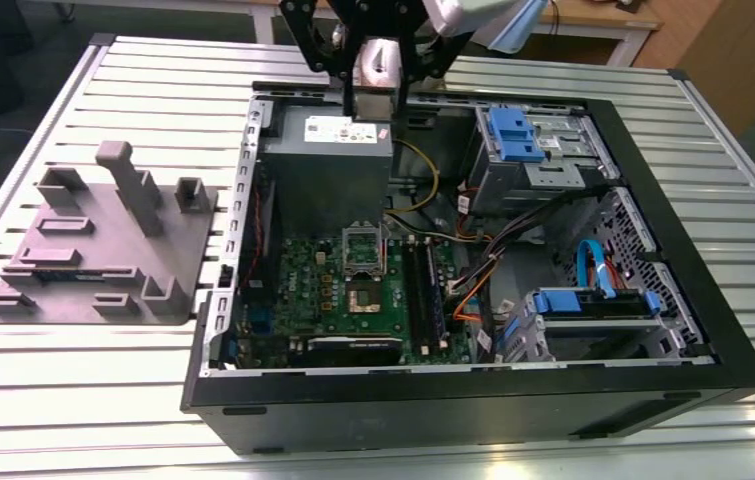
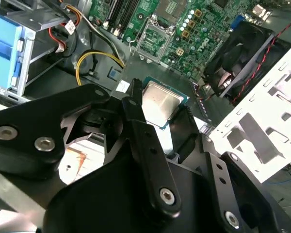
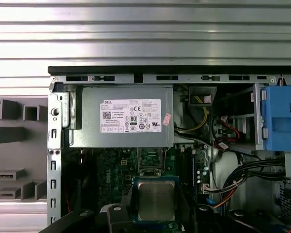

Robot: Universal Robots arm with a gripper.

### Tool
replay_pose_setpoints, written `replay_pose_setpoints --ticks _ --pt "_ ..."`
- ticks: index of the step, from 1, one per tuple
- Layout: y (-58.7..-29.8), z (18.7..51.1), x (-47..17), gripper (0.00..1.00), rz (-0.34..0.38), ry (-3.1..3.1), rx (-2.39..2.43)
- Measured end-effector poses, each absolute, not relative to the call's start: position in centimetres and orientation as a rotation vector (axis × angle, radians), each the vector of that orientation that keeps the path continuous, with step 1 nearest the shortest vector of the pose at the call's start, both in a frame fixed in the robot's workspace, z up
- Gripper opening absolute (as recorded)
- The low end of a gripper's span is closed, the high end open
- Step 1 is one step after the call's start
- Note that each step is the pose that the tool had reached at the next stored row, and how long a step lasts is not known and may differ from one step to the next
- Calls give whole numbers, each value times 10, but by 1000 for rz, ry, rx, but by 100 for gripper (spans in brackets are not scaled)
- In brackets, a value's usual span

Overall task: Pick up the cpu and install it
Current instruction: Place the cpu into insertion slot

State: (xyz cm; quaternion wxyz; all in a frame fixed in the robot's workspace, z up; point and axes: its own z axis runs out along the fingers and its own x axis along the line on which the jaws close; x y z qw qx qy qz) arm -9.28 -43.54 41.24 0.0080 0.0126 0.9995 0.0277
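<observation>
The cpu [image 2: 161, 103], a flat square chip with a silver-grey top, sits between my black fingers [image 2: 136, 109], and my gripper [image 2: 160, 110] is shut on its edges. In the first wrist view the cpu [image 3: 156, 200] hangs level above the green motherboard, a short way from the open socket [image 3: 149, 160]. In the exterior view my gripper [image 1: 376, 108] hovers high over the far side of the open computer case [image 1: 737, 330], above the power supply. The socket [image 1: 364, 256] lies lower down on the motherboard, nearer the case's middle.
The grey power supply box [image 1: 330, 160] with a white label fills the far part of the case. Blue drive bays [image 1: 517, 135] and loose cables [image 1: 484, 250] crowd the exterior view's right. A black fan [image 2: 237, 53] borders the board. A grey parts fixture [image 1: 97, 250] stands outside the case.
</observation>
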Motion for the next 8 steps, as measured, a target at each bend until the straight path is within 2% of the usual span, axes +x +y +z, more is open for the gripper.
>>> replay_pose_setpoints --ticks 8 --pt "-445 398 -90 47 87 3124 42"
